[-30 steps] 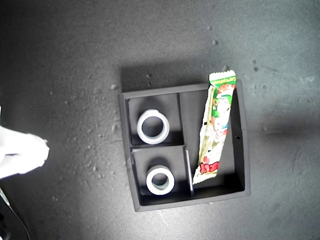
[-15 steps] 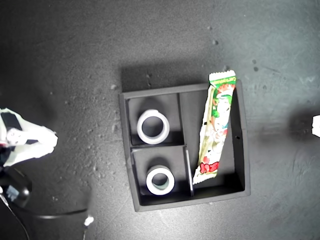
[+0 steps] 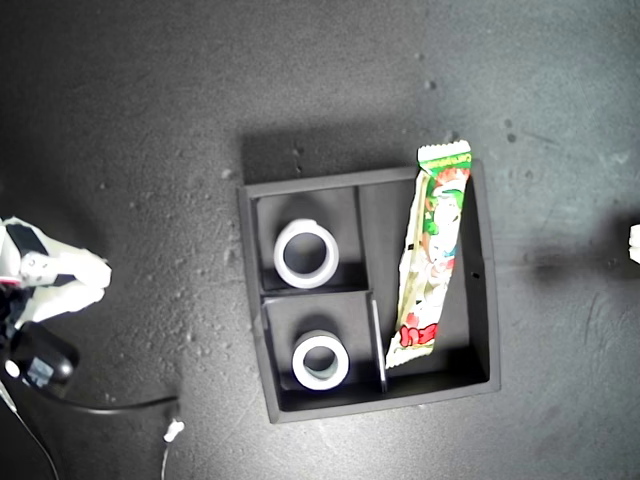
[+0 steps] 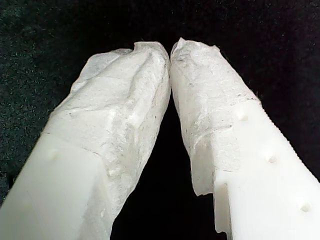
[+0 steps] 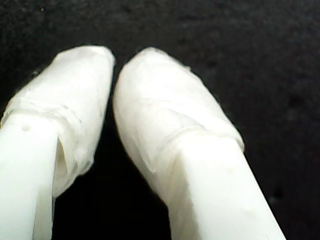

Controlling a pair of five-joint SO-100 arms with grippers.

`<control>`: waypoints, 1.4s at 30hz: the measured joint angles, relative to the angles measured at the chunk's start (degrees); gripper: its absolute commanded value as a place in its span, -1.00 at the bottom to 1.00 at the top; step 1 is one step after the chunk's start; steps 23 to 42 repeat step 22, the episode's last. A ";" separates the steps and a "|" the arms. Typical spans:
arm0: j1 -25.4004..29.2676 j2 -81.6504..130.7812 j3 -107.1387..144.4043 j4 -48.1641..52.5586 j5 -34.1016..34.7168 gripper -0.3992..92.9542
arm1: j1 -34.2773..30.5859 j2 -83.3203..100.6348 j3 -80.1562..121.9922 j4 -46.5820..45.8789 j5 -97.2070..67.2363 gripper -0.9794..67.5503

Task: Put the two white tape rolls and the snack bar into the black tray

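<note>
The black tray (image 3: 250,300) lies in the middle of the exterior view. A wider white tape roll (image 3: 307,253) sits in one small compartment and a smaller, greyer tape roll (image 3: 320,362) in the other. The snack bar (image 3: 430,260) lies in the long compartment, one crimped end resting over the tray wall. My first gripper (image 4: 170,50) is shut with its taped fingertips touching and nothing between them, over bare dark mat. My second gripper (image 5: 114,65) is also shut on nothing, over the mat. Neither wrist view shows the tray.
A white arm's gripper (image 3: 60,280) shows at the exterior view's left edge, with a black motor (image 3: 35,362) and a loose cable (image 3: 120,405) below it. A sliver of another white arm (image 3: 635,243) shows at the exterior view's right edge. The mat around the tray is speckled.
The arm at the exterior view's left edge shifted up and turned, bringing its motor and cable into view. A white sliver came in at the right edge. Tray contents stayed put.
</note>
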 measured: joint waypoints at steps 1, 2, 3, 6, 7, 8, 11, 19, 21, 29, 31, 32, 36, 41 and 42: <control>-0.70 0.00 0.00 1.14 1.32 -0.99 | 1.14 0.00 0.00 0.09 0.00 -0.97; -1.32 0.00 0.00 2.72 1.32 -0.99 | 1.93 0.00 0.00 0.18 0.00 -0.97; -1.58 0.00 0.00 3.96 1.58 -0.99 | 1.93 0.00 0.00 0.18 0.00 -0.97; -2.90 0.00 0.00 4.48 6.15 -0.99 | 1.49 0.00 0.00 0.18 0.00 -0.97; -3.52 0.00 0.00 4.48 7.56 -0.99 | 1.49 0.00 0.00 0.18 0.00 -0.97; -4.04 0.00 0.00 4.48 8.79 -0.99 | 1.76 0.00 0.00 0.18 0.00 -0.97; -4.48 0.00 0.00 5.54 8.00 -0.99 | 2.11 0.00 0.00 0.18 0.00 -0.97; -4.48 0.00 0.00 6.33 0.35 -0.99 | 1.76 0.00 0.00 0.18 0.00 -0.97; -4.48 0.00 0.00 6.33 0.09 -0.99 | 1.76 0.00 0.00 0.18 0.00 -0.97; -4.48 0.00 0.00 6.33 0.00 -0.99 | 1.76 0.00 0.00 0.18 0.00 -0.97; -4.48 0.00 0.00 6.33 0.00 -0.99 | 1.76 0.00 0.00 0.18 0.00 -0.97; -4.48 0.00 0.00 6.33 0.00 -0.99 | 1.76 0.00 0.00 0.18 0.00 -0.97; -4.48 0.00 0.00 6.33 0.00 -0.99 | 1.76 0.00 0.00 0.18 0.00 -0.97; -4.48 0.00 0.00 6.33 0.00 -0.99 | 1.76 0.00 0.00 0.18 0.00 -0.97; -4.48 0.00 0.00 6.33 0.00 -0.99 | 1.76 0.00 0.00 0.18 0.00 -0.97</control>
